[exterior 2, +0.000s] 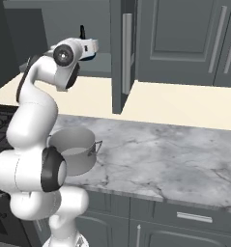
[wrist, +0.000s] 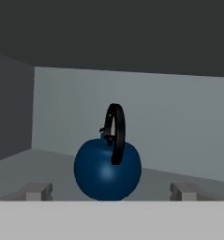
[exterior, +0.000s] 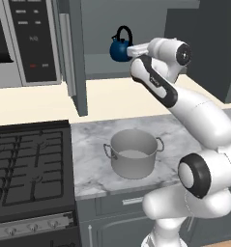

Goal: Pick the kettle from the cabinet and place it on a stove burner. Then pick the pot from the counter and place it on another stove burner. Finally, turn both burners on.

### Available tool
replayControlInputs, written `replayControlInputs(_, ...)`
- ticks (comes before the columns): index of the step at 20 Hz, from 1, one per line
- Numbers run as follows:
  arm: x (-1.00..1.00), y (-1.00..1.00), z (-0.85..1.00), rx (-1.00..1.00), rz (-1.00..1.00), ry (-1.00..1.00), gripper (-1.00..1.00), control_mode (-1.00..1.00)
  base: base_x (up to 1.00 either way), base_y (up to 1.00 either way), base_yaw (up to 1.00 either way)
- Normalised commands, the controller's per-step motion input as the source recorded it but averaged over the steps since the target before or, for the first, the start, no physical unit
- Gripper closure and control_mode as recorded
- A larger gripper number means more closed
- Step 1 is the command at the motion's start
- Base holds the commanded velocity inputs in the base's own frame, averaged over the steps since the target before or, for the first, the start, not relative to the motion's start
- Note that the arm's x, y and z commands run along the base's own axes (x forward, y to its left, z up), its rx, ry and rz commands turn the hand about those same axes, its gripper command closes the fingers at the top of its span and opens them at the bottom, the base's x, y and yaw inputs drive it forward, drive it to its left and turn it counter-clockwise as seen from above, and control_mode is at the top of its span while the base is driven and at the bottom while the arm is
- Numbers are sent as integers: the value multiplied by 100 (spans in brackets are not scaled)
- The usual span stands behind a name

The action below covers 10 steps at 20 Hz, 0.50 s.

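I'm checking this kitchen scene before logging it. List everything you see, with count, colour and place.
kettle: one, glossy dark blue with black arched handle, on the shelf inside the open wall cabinet.
cabinet: one, dark grey, door open, silver bar handle, above the counter.
pot: one, matte grey, two loop handles, on the counter beside the stove.
counter: one, white-grey veined marble, over dark grey drawers.
stove burners: black grates, left of the counter, silver knobs along the front.
microwave: one, silver and black, above the stove.
pincer: one, open, in front of the kettle, not touching it.
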Motion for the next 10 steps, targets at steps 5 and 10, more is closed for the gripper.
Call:
replayControlInputs(5,22,-1,11,0,0,0,-100,-100,0,0,0)
replayControlInputs(10,27,0,12,0,0,0,-100,-100,0,0,0)
